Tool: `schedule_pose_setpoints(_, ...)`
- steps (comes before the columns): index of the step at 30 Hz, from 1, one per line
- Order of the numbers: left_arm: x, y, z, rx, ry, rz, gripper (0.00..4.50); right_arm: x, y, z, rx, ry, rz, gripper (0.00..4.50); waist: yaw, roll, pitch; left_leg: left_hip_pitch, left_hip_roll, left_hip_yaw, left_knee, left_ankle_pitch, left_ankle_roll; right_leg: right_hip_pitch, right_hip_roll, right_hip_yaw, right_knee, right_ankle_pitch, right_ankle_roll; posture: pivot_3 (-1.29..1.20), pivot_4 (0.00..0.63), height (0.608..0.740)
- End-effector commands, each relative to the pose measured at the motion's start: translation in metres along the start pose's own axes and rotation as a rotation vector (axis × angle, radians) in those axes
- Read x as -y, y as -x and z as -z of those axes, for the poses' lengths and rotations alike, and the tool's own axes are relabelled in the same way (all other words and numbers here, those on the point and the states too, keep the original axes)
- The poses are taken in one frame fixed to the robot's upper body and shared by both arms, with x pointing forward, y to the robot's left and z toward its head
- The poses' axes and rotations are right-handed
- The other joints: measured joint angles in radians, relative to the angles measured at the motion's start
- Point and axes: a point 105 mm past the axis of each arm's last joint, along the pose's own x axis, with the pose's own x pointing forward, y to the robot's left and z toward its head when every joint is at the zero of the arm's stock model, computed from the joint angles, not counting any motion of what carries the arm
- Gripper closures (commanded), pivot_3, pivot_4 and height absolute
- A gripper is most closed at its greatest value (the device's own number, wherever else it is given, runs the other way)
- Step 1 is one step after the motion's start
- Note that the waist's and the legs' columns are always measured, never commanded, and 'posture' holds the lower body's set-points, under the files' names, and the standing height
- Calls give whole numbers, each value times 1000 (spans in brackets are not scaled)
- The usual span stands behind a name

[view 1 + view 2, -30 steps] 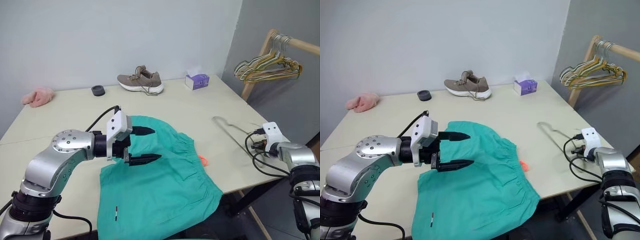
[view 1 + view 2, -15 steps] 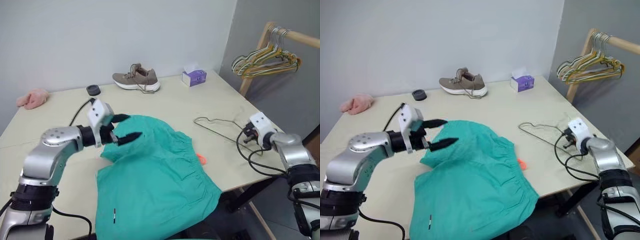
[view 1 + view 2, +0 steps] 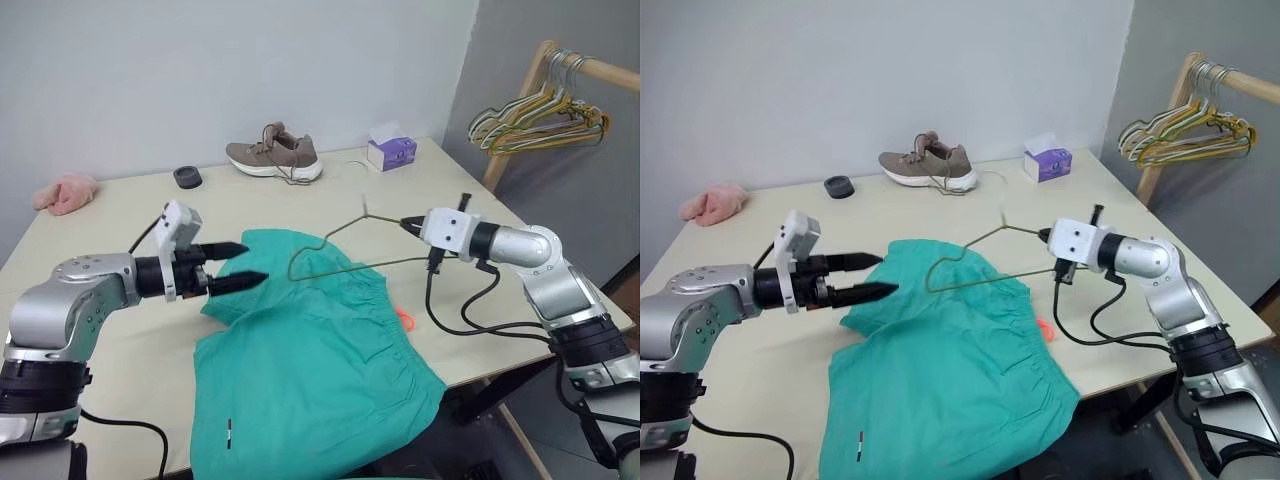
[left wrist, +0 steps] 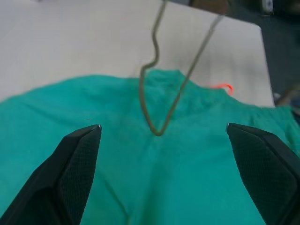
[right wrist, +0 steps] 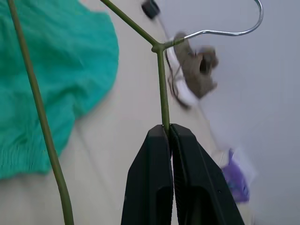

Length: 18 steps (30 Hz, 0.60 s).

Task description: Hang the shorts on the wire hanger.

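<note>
Right gripper (image 3: 408, 224) clamped on olive wire hanger (image 3: 340, 250), now lifted off table (image 3: 110, 225) edge and swung over teal shorts (image 3: 310, 370), which lie flat. Left gripper (image 3: 245, 263) wide open, empty, pulled back to shorts' far hem. Threading comes next, probably.

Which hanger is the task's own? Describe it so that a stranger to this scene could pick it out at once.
Start at the beige table, then the teal shorts spread on it. Above their far edge the right gripper, shut, holds the wire hanger in the air. It is a single thin olive-green one, unlike the bunched hangers on the wooden rail.
</note>
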Motion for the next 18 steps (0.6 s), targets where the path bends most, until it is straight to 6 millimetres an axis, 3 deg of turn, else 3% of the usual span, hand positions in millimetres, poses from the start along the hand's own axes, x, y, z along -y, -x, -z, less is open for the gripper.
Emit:
schedule_pose_setpoints(1,3,-1,-4,-11,-45,7,0,10,-3,-29,95,92,4,4484,3,0,0,0,0,0,0,0,0,0,0,0,0,0,0,-269,0,740)
schedule_pose_setpoints(9,16,-12,4,-19,-25,79,0,7,-7,-47,167,105,-18,4484,4,0,0,-1,0,-1,0,0,0,0,0,0,0,2,-4,-271,0,740)
schedule_pose_setpoints(12,21,-13,7,-26,-14,105,582,7,-6,-49,174,98,-17,4500,1,0,0,-1,0,-1,0,0,0,0,0,0,0,2,-4,-272,0,740)
schedule_pose_setpoints(18,25,-14,8,-35,-17,120,2506,8,-6,-52,186,89,-10,4500,1,0,0,0,0,0,0,0,0,0,0,0,1,2,-4,-272,0,740)
